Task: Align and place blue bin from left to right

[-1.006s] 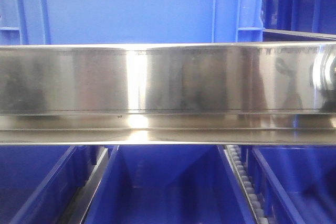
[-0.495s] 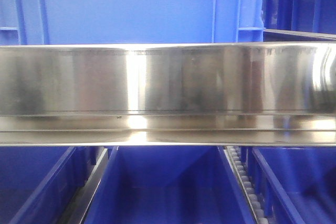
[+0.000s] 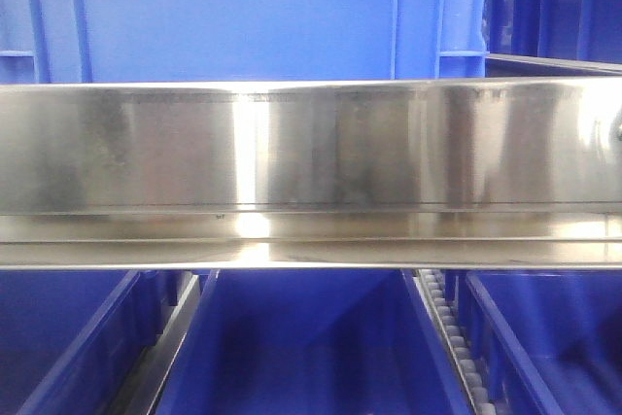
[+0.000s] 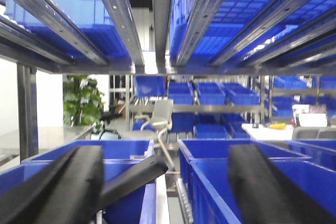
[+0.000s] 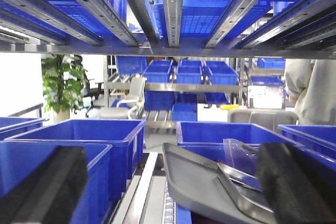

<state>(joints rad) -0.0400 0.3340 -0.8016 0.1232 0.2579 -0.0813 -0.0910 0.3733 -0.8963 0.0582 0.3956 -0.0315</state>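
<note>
In the left wrist view, my left gripper (image 4: 163,192) stands open and empty. It looks down the aisle between a blue bin (image 4: 121,153) on the left and a blue bin (image 4: 236,171) on the right. A black bar (image 4: 136,174) slants across the left bin's corner. My right gripper (image 5: 168,192) is open too, holding nothing, between a blue bin (image 5: 84,135) at left and a blue bin (image 5: 231,132) at right. The front view shows neither gripper, only a large blue bin (image 3: 243,17) above a steel beam and blue bins (image 3: 301,337) below it.
A steel shelf beam (image 3: 311,172) fills the middle of the front view. A grey tray (image 5: 210,182) and a clear plastic piece (image 5: 239,153) lean in the near right bin. Roller rails (image 5: 173,3) with more bins run overhead. A person (image 5: 312,90) stands far right.
The bright reflection at the right end of the steel beam is still in about the same place. The bins have not moved.
</note>
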